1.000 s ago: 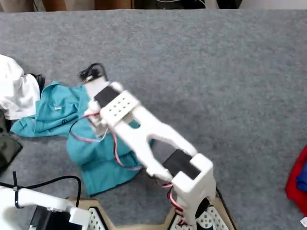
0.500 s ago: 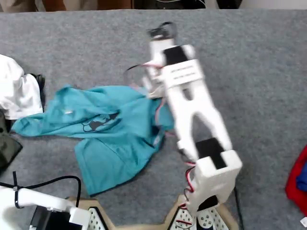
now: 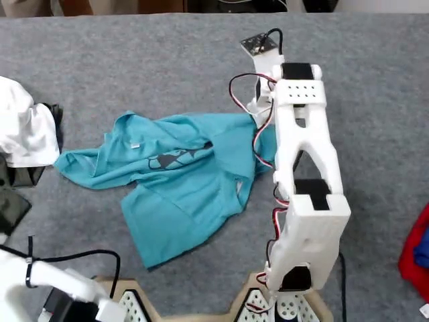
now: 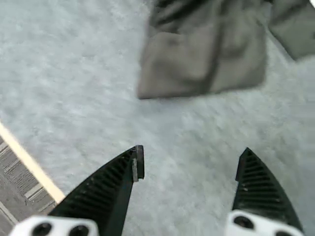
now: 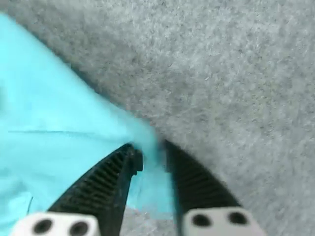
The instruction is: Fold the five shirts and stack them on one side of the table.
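A teal shirt [image 3: 177, 176] lies crumpled and partly spread across the grey table, left of centre. My right gripper [image 5: 153, 160] is opening at the shirt's right edge [image 5: 59, 128], with teal cloth still between the two black fingers. In the high view the right arm [image 3: 301, 147] stretches over the table's middle, its gripper [image 3: 263, 126] at the shirt's right end. My left gripper [image 4: 189, 164] hangs open above bare carpet, close to a dark grey-green shirt [image 4: 206, 49]. The left arm [image 3: 57, 285] sits at the front left corner.
A white shirt [image 3: 23, 131] is bunched at the left edge, with the dark shirt [image 3: 12, 204] just in front of it. A red and blue garment [image 3: 417, 251] lies at the right edge. A pale table border [image 4: 24, 167] runs near the left gripper.
The right arm swung from the left toward the table's middle and right, pulling the teal shirt with it. The shirt has slid right and spread out wider.
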